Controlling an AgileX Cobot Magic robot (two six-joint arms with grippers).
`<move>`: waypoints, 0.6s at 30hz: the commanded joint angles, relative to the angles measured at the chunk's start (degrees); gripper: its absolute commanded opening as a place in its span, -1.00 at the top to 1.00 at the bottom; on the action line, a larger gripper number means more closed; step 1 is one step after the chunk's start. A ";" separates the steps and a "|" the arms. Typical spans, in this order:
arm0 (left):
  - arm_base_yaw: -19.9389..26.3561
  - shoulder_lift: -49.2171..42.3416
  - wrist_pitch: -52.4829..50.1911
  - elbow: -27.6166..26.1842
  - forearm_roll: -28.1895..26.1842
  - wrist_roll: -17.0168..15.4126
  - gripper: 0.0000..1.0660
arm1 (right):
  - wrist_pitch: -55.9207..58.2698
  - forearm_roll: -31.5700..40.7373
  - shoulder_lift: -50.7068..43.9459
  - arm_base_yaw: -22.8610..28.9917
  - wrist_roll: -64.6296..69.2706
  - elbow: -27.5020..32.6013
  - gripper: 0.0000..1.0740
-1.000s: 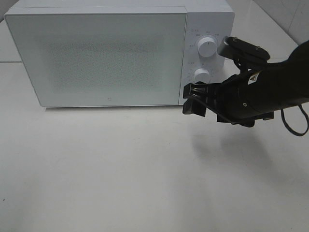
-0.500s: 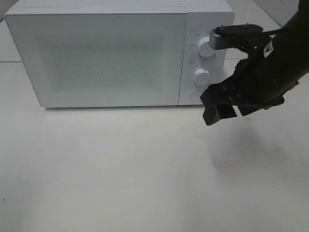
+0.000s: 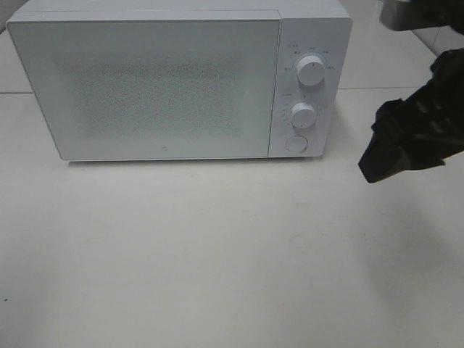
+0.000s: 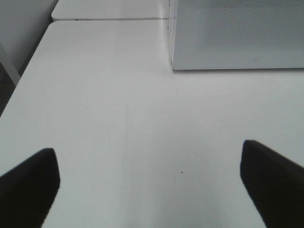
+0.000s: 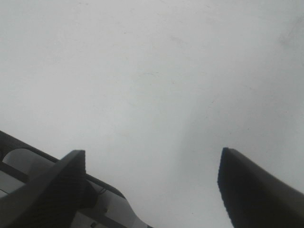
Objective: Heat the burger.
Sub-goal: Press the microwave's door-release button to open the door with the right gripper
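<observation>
Hovering right of boxy white microwave (image 3: 167,80), door shut: right jaws wide, empty. Left jaws wide, empty above white desk (image 4: 118,95). Burger not visible, probably inside. Loading looks done; heating and retrieval likely left.

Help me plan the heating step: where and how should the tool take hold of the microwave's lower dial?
Grip the lower dial by its round rim, pinched left and right, probably coming straight at the front of the microwave. It is a short cylinder standing out from the panel; the upper dial and round button crowd it above and below.
</observation>
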 commanded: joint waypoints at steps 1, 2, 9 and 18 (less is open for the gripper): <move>0.11 -1.55 -0.74 0.17 -0.29 -0.23 -0.84 | 3.55 -0.34 -6.88 -0.40 -2.01 1.55 -0.38; 0.11 -1.55 -0.74 0.17 -0.29 -0.23 -0.84 | 3.55 -0.34 -6.88 -0.40 -2.01 1.55 -0.38; 0.11 -1.55 -0.74 0.17 -0.29 -0.23 -0.84 | 5.44 -0.52 -22.12 -0.40 -2.01 7.85 -0.38; 0.11 -1.55 -0.74 0.17 -0.29 -0.23 -0.84 | 9.68 -3.38 -38.56 -0.40 -2.01 13.64 -0.38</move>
